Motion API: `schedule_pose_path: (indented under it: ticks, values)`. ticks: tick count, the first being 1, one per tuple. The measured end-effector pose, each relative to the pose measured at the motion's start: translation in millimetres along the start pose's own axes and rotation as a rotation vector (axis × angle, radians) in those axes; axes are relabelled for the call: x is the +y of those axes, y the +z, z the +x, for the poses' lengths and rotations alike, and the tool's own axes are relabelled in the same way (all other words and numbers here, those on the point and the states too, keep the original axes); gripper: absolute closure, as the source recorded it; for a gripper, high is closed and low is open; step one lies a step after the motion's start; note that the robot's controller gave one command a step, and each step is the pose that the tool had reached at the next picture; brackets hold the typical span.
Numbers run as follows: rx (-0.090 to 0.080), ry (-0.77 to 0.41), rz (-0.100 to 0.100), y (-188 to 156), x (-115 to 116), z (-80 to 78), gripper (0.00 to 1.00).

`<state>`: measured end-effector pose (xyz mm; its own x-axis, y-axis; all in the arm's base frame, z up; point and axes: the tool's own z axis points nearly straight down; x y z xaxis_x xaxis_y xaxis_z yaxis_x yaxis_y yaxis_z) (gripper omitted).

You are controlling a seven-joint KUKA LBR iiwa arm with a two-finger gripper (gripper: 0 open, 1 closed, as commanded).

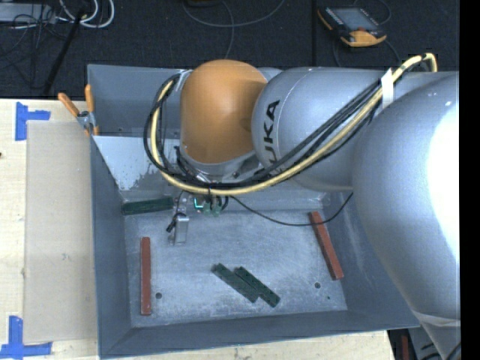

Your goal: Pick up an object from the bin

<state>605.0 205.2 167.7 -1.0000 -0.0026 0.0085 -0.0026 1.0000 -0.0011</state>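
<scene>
**End effector** [178,229]: hanging low over the back-left of the bin floor, under the orange wrist cover [217,111]. Whether it is set wide or narrow I cannot tell. Nothing is seen in its grasp.

**Dark green strip** [148,207]: the nearest thing. It is lying flat at the foot of the sloping back-left wall, with its right end just beside the end effector.
- Form: long, narrow, thin and matt.
- Handling, as judged: probably light and stiff, not fragile. It is sitting flush on the metal, so it is offering little edge and is likely to slide rather than lift.
- Best hold, as judged: across the narrow width, near the middle, so that neither end is drooping or swinging.

**Pair of dark green strips** [244,283]: lying front-centre, well apart from the end effector. They are running diagonally, touching and partly overlapping. They look like the same flat stock, and seizing one alone would be awkward.

**Left red-brown strip** [145,276]: lying lengthwise by the left wall. It is slim, straight-edged and rigid-looking.

**Right red-brown strip** [327,244]: lying at a slight angle by the right wall, of like shape.

**Bin** [225,334]: grey sheet metal with sloping walls. The floor is looking scuffed and speckled, and probably slick.
</scene>
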Motion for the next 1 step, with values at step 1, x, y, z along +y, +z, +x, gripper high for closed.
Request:
schedule_pose_path:
  ticks: [1]
  values:
    - [-0.001,-0.265,0.001,59.7,22.9,36.7,0.00]
